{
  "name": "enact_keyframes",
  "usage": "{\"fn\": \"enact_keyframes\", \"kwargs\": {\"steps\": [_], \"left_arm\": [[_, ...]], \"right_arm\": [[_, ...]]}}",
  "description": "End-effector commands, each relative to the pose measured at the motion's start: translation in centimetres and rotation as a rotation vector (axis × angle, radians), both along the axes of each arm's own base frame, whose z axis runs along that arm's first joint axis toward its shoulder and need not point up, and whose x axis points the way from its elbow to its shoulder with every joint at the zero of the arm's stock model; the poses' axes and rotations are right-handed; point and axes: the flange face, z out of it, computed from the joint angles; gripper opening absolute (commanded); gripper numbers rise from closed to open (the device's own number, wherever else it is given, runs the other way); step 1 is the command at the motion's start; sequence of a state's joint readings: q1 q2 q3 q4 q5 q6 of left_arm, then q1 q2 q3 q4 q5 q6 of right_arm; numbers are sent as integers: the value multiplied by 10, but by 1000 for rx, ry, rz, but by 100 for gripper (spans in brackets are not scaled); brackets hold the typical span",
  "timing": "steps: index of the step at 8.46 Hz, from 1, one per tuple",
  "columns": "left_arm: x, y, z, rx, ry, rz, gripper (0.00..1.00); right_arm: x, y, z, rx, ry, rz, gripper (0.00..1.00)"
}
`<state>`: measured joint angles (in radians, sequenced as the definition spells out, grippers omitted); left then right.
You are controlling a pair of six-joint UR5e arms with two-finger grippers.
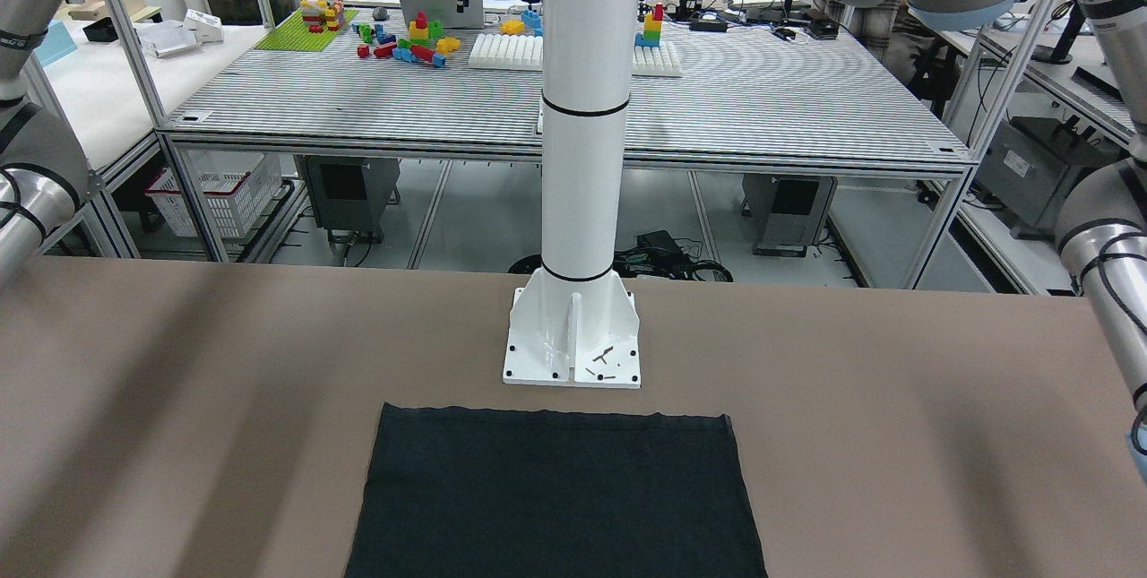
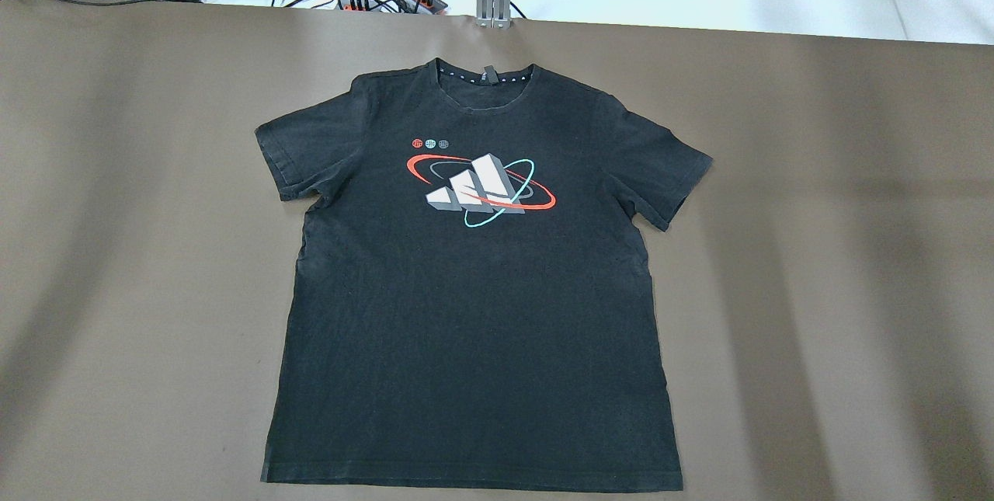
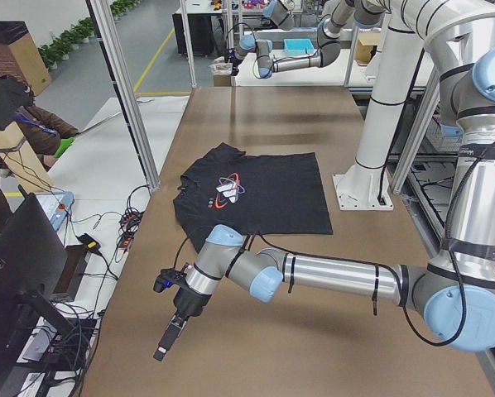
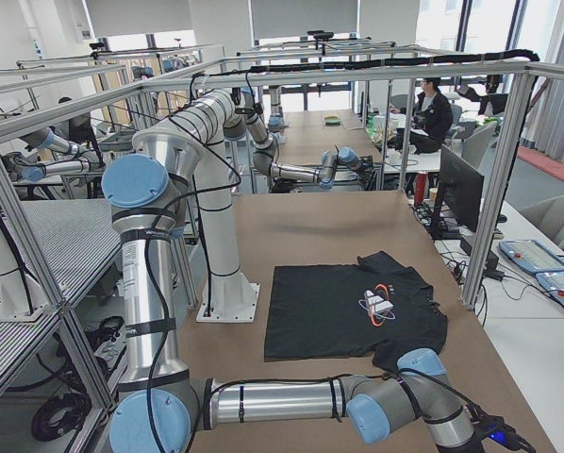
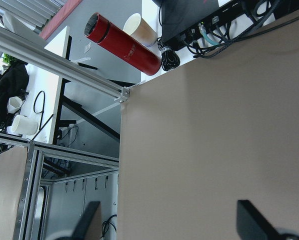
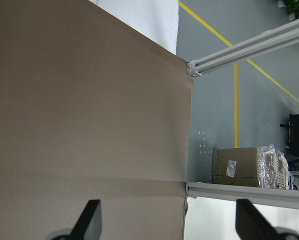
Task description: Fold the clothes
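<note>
The clothes are one black T-shirt (image 2: 474,314) with a red, white and teal print on the chest. It lies flat, front up, in the middle of the brown table, collar away from the robot. Its hem lies just in front of the white pillar's base plate (image 1: 573,354). It also shows in the front-facing view (image 1: 556,497) and both side views (image 3: 256,194) (image 4: 339,311). My left gripper (image 5: 169,227) is open and empty over bare table near the left end (image 3: 166,339), clear of the shirt. My right gripper (image 6: 169,227) is open and empty over bare table near the right end.
A red bottle (image 5: 123,44) and a paper cup (image 5: 139,30) stand beyond the table's left corner, by cables. A monitor (image 3: 24,289) and a person (image 3: 3,116) are at the left end. A frame post (image 6: 239,52) and a cardboard box (image 6: 239,167) lie off the right end.
</note>
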<state>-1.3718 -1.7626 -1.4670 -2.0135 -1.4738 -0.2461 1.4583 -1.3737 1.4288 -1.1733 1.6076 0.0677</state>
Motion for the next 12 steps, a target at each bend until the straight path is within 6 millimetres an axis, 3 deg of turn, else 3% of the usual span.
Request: {"fn": "enact_keyframes", "kwargs": {"steps": [1, 2, 3, 4, 6, 8, 9, 12], "left_arm": [[-1, 1, 1, 11, -8, -10, 95], [-1, 1, 1, 12, -3, -11, 95], [-1, 3, 13, -9, -21, -17, 95], [-11, 1, 18, 0, -114, -72, 95], [-14, -2, 5, 25, -138, -78, 95], [-2, 2, -3, 21, -28, -2, 95], [-3, 4, -23, 47, -13, -1, 95], [5, 11, -23, 26, 77, -10, 95]], "right_arm": [[-2, -1, -3, 6, -1, -1, 94], [-3, -2, -5, 9, -2, -3, 94], [-5, -2, -5, 9, -2, -6, 94], [-7, -2, -5, 10, -3, -6, 94], [-7, -3, -9, 18, -2, -10, 94], [-7, -3, -9, 18, -5, -10, 94], [-7, -4, -10, 18, -5, -12, 94], [-11, -11, -16, 23, -14, -14, 94]]}}
